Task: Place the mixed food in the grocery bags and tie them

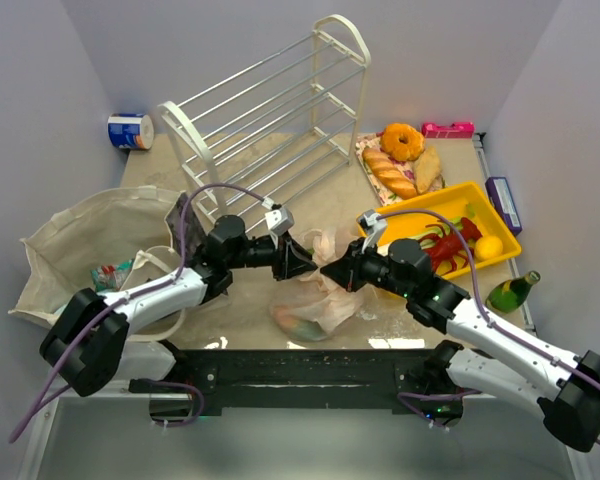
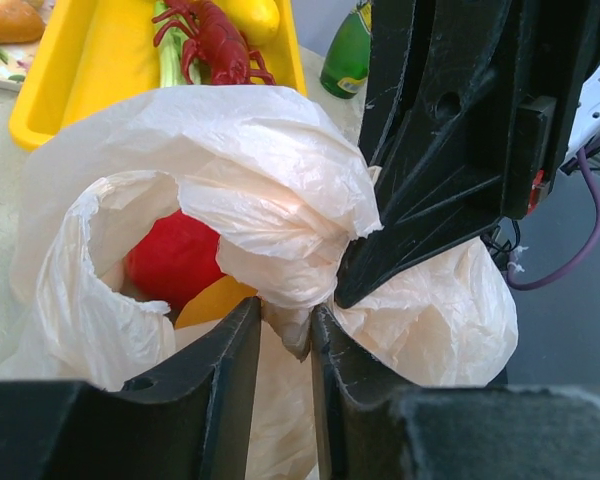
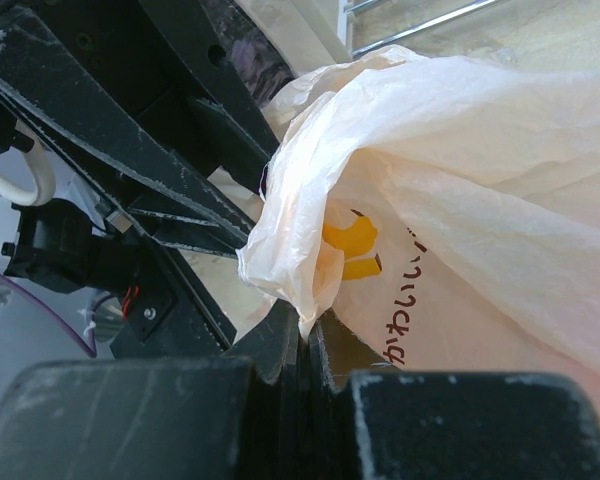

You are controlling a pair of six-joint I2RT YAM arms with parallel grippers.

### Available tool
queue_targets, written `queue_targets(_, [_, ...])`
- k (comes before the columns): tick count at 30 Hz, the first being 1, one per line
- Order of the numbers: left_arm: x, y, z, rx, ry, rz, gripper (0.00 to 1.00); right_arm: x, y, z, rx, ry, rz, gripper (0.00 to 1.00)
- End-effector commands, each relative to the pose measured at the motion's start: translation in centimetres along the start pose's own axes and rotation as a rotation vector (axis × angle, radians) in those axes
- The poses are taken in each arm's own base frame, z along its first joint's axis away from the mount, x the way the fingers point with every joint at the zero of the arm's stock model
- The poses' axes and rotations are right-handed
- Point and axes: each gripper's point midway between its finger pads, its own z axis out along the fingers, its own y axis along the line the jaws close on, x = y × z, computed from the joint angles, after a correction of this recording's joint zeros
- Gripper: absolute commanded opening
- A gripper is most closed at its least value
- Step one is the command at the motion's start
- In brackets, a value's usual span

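The peach-pink plastic bag [image 1: 315, 300] lies at the table's middle front. A red apple [image 2: 175, 258] and a yellow fruit [image 2: 215, 300] show through its mouth. My left gripper [image 2: 285, 315] is shut on a twisted handle of the plastic bag [image 2: 270, 180]. My right gripper [image 3: 305, 325] is shut on another bunched handle of the bag [image 3: 460, 190]. The two grippers [image 1: 298, 262] [image 1: 332, 270] meet tip to tip just above the bag. The beige cloth tote [image 1: 75, 240] lies open at the left with a snack packet [image 1: 110, 272] inside.
A yellow tray [image 1: 500, 215] at the right holds a red lobster [image 1: 448, 245] and a yellow fruit [image 1: 488, 247]. A green bottle [image 1: 510, 292] lies beside it. A white wire rack [image 1: 270, 130] stands upright at the back. Bread and a donut [image 1: 402, 140] sit behind the tray.
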Motion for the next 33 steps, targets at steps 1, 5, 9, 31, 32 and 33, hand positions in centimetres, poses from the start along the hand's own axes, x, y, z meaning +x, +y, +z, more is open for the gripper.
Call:
queue_targets(1, [-2.7, -1.2, 1.2, 0.071, -0.055, 0.083, 0.23, -1.0, 0.9, 0.1, -0.046, -0.026, -0.028, 0.0])
queue_targets(5, [-2.6, -1.2, 1.2, 0.064, -0.052, 0.08, 0.02, -1.0, 1.0, 0.2, -0.047, -0.016, -0.026, 0.0])
queue_targets(9, [-3.1, -0.9, 0.7, 0.014, -0.064, 0.08, 0.0, -1.6, 1.2, 0.5, -0.027, 0.01, -0.035, 0.01])
queue_targets(31, [-2.5, 0.4, 0.7, -0.055, -0.015, 0.049, 0.0, -3.9, 0.4, -10.4, 0.232, 0.014, -0.051, 0.79])
queue_targets(32, [-2.6, 0.4, 0.7, -0.057, -0.015, 0.05, 0.0, -2.8, -0.1, -11.3, 0.26, 0.051, -0.032, 0.74])
queue_targets(33, [-2.5, 0.4, 0.6, -0.061, -0.013, 0.048, 0.0, -2.3, -0.2, -11.7, 0.27, 0.07, -0.017, 0.73])
